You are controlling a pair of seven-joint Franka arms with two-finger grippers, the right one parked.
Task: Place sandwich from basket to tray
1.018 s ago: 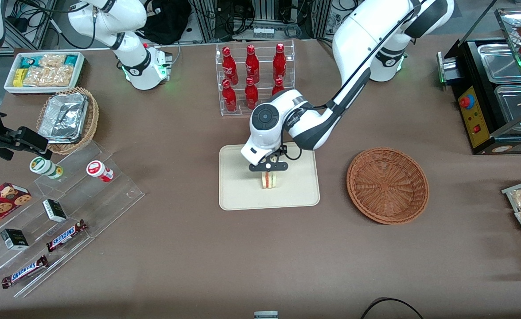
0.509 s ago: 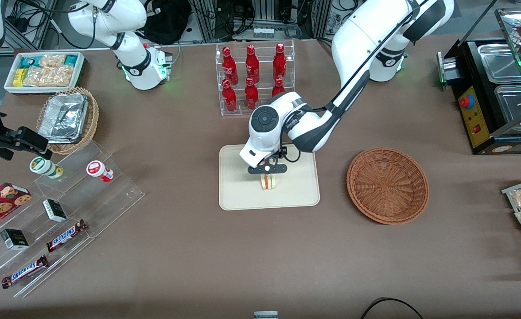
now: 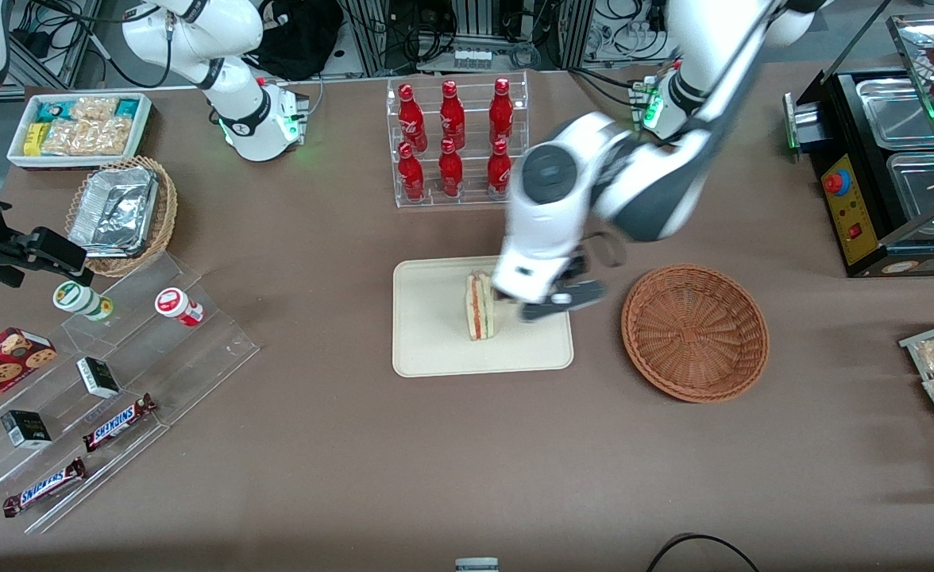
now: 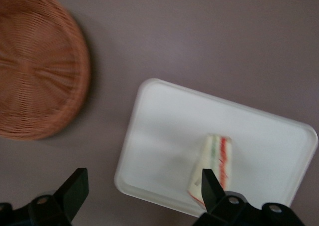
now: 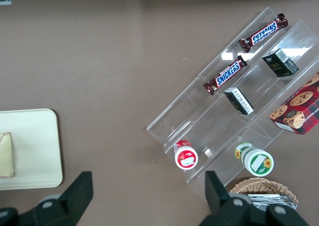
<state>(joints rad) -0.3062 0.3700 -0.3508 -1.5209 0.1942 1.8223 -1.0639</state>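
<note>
The sandwich [image 3: 479, 306] stands on its edge on the cream tray [image 3: 427, 349], white bread with orange-red and green layers. It also shows in the left wrist view [image 4: 213, 163] on the tray [image 4: 164, 121] and in the right wrist view [image 5: 6, 153]. My left gripper [image 3: 550, 306] is open and empty, raised above the tray's edge on the basket side, beside the sandwich and apart from it. The reddish-brown basket [image 3: 695, 331] is empty, toward the working arm's end; it also shows in the left wrist view [image 4: 35, 71].
A rack of red bottles [image 3: 455, 139] stands farther from the camera than the tray. Clear stepped shelves with snacks [image 3: 109, 373], a tan basket with foil containers [image 3: 121, 210] and a white snack bin [image 3: 78, 127] lie toward the parked arm's end. A black machine [image 3: 888, 159] stands at the working arm's end.
My gripper has let go of the sandwich, risen and swung toward the basket. The sandwich stays standing on the tray.
</note>
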